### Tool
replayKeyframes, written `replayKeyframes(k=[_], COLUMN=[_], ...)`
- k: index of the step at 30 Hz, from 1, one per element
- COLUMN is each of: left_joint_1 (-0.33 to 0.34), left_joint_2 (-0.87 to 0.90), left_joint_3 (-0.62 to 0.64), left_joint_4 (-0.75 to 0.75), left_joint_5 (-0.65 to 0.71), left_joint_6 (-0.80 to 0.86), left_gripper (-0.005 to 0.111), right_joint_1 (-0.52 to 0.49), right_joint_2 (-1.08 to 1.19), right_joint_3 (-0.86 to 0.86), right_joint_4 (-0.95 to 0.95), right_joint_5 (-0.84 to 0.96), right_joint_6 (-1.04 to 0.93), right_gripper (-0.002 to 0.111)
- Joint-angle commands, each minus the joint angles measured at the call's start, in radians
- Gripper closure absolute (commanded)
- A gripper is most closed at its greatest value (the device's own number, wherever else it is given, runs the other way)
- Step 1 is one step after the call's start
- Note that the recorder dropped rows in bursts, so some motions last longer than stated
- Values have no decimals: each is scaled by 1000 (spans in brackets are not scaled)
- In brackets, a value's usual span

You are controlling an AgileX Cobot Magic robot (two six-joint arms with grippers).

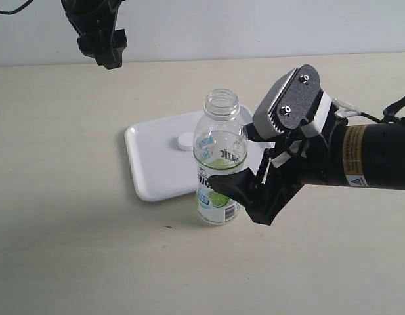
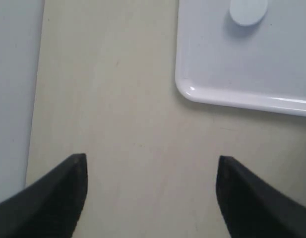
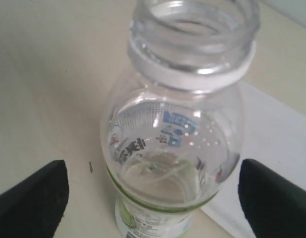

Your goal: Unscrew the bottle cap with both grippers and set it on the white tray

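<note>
Beige worktop (image 1: 71,249), pale wall behind. White tray (image 1: 153,177): far of centre. Right gripper (image 3: 152,181): jaws wide, flanking the upright bottle (image 1: 220,154), seemingly clear of it; bottle just near of the tray, neck open. Left gripper (image 2: 152,173): raised far left, jaws wide, empty. Bottle cap (image 1: 185,141): flat on the tray, left of the bottle; task seemingly complete.

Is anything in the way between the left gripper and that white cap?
Nothing visible. The small round white plastic cap lies uncovered on the flat white rectangular tray; the black left gripper hangs open above the table, and the clear plastic bottle stands aside.
</note>
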Motion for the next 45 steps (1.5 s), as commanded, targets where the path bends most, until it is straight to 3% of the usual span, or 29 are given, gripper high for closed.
replayKeyframes(k=[1, 11, 15, 22, 27, 34, 39, 42, 45], left_joint_1=[-4, -4, -4, -4, 7, 100, 156, 189, 216], left_joint_2=[-9, -9, -25, -125, -211, -368, -495, -578, -652], left_joint_3=[-5, -5, -3, 52, 182, 532, 790, 896, 965], left_joint_4=[2, 0, -8, -193, -393, -1002, -1403, -1542, -1587], left_joint_5=[-2, -2, -2, -2, -2, -118, -56, -2, -2], left_joint_6=[-33, -146, -237, -243, -225, 117, 480, 612, 732], left_gripper=[37, 37, 37, 37, 37, 37, 37, 37, 37], right_joint_1=[-2, -2, -2, -2, -2, -2, -2, -2, -2], right_joint_2=[-61, -245, -335, -553, -714, -851, -883, -885, -885], right_joint_3=[21, 71, 71, 91, 103, 240, 274, 276, 276], right_joint_4=[-33, -47, -109, -179, -190, -207, -206, -200, -197], right_joint_5=[13, 106, 187, 258, 284, 271, 255, 218, 195], right_joint_6=[50, 119, 261, 459, 647, 736, 738, 738, 738], right_gripper=[21, 21, 21, 21, 21, 21, 21, 21, 21])
